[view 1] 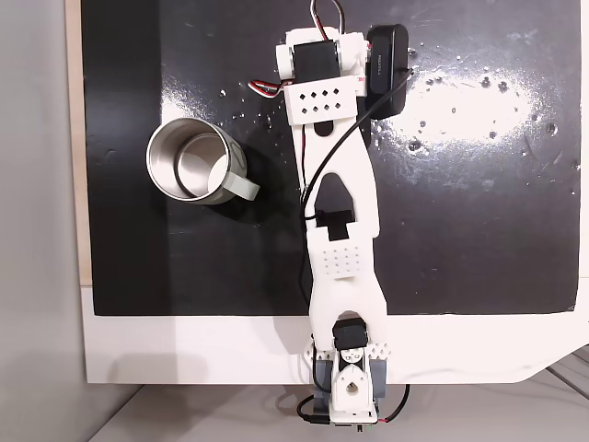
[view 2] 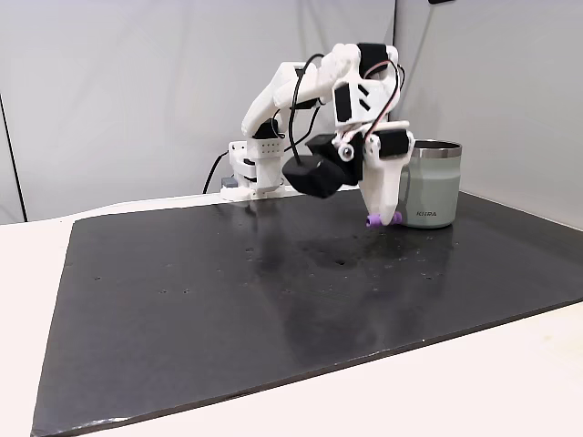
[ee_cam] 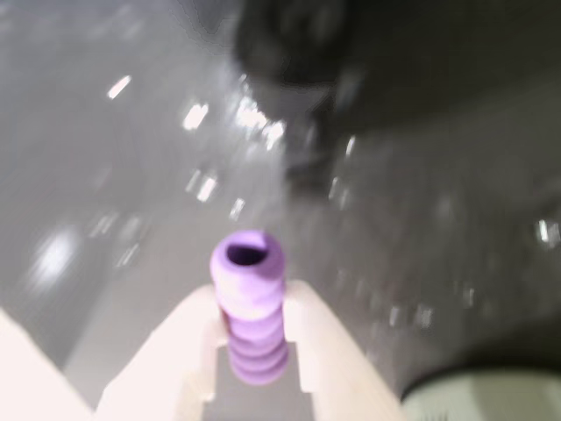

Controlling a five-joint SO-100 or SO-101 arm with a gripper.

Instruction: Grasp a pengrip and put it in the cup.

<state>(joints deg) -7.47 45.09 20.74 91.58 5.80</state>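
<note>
So grasp is done: gripper (view 2: 383, 218) clamped on the pengrip (view 2: 374, 221), lifted just off the black mat over the bench (view 2: 510, 382), towards its far right corner in the side fixed view. Cup (view 2: 430, 185) stands just right of it, empty as far as visible. Left: carry over the rim, release.

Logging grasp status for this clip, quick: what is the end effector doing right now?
End effector: closed on the purple pengrip, held above the black mat, beside the cup.
</note>
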